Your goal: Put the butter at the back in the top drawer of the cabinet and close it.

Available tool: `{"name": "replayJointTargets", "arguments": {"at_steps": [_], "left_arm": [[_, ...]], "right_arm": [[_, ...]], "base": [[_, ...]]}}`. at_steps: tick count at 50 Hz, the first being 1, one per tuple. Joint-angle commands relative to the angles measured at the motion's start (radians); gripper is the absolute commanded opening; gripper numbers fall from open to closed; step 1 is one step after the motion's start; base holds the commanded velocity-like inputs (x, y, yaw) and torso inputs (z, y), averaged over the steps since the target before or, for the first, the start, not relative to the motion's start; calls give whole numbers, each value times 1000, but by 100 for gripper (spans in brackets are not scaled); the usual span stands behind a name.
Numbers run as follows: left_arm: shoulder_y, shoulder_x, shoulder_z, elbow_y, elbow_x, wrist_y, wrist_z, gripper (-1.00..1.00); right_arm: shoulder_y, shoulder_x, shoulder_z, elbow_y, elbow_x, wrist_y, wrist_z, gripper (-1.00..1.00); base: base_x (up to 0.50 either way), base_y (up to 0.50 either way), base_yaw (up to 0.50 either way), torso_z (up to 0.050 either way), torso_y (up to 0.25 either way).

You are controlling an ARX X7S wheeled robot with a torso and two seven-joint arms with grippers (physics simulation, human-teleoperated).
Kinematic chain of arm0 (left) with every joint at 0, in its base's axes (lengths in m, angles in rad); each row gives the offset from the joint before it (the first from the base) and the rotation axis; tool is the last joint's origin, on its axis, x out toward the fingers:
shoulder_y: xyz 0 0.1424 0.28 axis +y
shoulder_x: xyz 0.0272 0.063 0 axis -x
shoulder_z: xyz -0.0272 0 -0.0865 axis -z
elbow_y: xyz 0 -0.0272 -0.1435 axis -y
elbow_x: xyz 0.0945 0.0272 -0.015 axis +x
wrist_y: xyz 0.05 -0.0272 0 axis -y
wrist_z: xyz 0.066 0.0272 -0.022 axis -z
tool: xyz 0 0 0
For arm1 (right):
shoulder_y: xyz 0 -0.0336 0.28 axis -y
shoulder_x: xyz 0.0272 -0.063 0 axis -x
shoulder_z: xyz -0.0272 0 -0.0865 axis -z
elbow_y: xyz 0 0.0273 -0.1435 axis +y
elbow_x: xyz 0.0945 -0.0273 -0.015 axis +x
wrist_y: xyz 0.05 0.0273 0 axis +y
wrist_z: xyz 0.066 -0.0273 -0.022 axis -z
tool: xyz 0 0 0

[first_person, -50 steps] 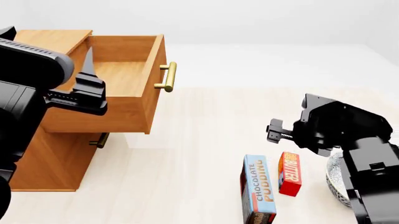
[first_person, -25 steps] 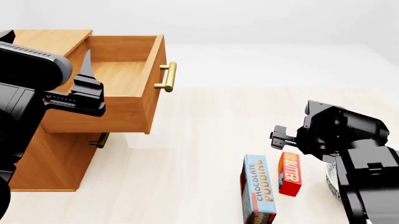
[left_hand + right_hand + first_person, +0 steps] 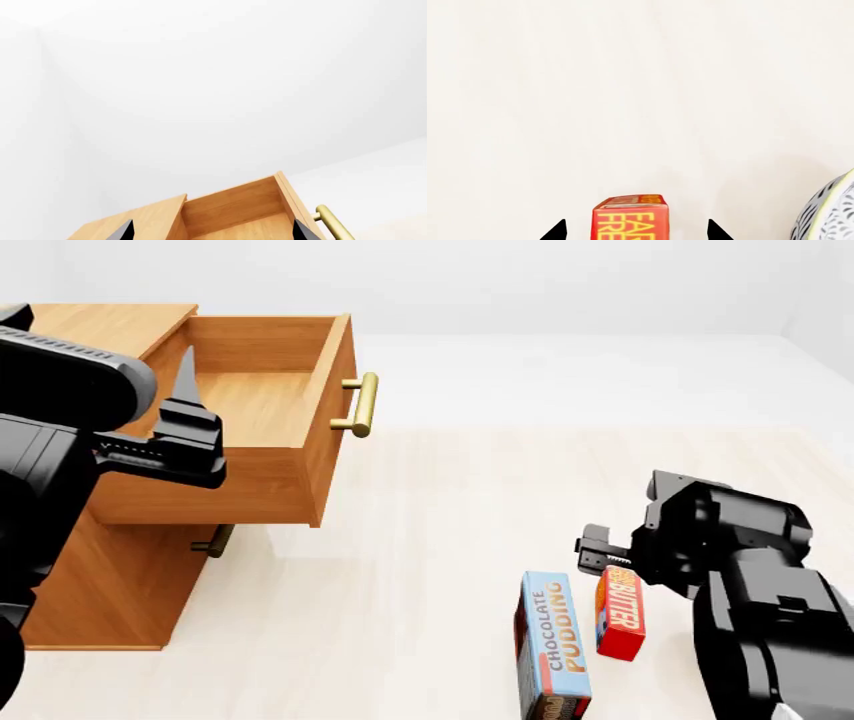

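— Where is the butter [image 3: 621, 611] sitting?

— Still on the floor, lying beside the pudding box [image 3: 551, 647], well apart from the cabinet [image 3: 114, 575]. The right gripper [image 3: 636, 231] is hovering over its end, fingers spread wide, touching nothing.

— And the left gripper [image 3: 212, 231]?

— Hanging open over the top drawer [image 3: 254, 420], which is standing pulled out.

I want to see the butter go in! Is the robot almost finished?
Not yet. Done: the top drawer is pulled open and looks empty. Happening now: the right claw is open, its tips either side of the butter, which sits on the floor beside the pudding box. Left: grab it, put it at the drawer's back, push the drawer shut.
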Motion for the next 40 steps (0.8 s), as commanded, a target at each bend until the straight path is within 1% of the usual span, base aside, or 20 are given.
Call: {"name": "replayJointTargets", "arguments": {"at_steps": [1,16,40], "left_arm": [[15,-1,1,-3,16,9,8,100],[46,-12,-6,-2,32,30,18,100],[67,-15,-7,-6,45,45,25,100]], "right_arm": [[-14,-16,98,1,-133,6,-28,100],[-30,-28,127,1,-185,6,-39,100],[-54,-35,129,1,-197,20,-50,100]], "base": [[0,0,0,0,0],[0,0,0,0,0],[0,0,0,0,0]]}}
